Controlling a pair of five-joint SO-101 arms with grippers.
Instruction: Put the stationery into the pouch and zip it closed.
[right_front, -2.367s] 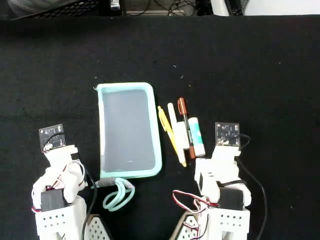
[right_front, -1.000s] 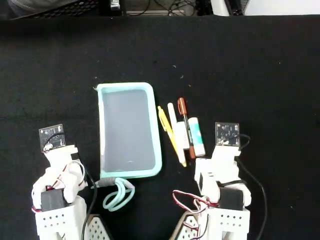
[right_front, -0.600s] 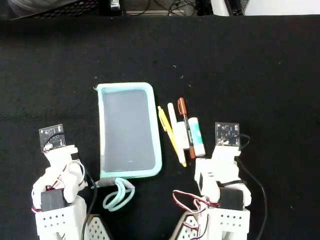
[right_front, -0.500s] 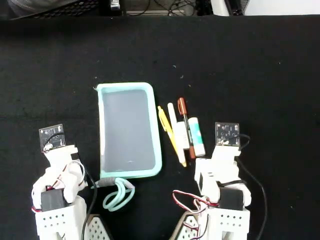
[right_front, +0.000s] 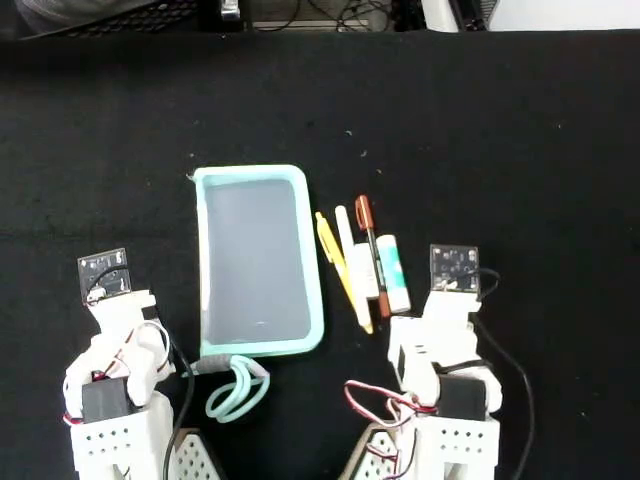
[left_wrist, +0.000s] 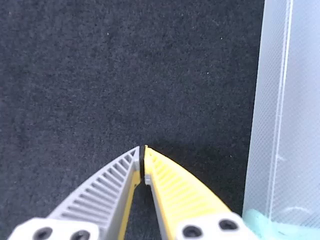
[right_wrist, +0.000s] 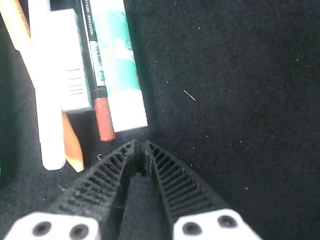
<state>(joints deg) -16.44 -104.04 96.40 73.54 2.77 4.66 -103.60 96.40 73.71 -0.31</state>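
Hovering clenched and empty, two pincers sit toward the table's (right_front: 480, 150) 6 o'clock edge.
The left pincer (left_wrist: 141, 148) has its tips together over black cloth, with the long edge of the one pouch (right_front: 258, 262) just beside it. The right pincer (right_wrist: 140, 144), tips also together, is just short of the marker (right_wrist: 102, 117) and the teal-white stick (right_wrist: 122, 75). Five stationery pieces lie bunched at the pouch's 3 o'clock, counting the yellow pen (right_front: 330, 262), white pen (right_front: 344, 228) and white block (right_front: 362, 272). One strap loop (right_front: 237, 390) trails at the pouch's 6 o'clock. Black table spreads wide at 12 and 3 o'clock.

Overhead and wrist cameras.
High view looks straight down; wrist views sit close over pouch (left_wrist: 287, 100) edge and stationery (right_wrist: 70, 65).
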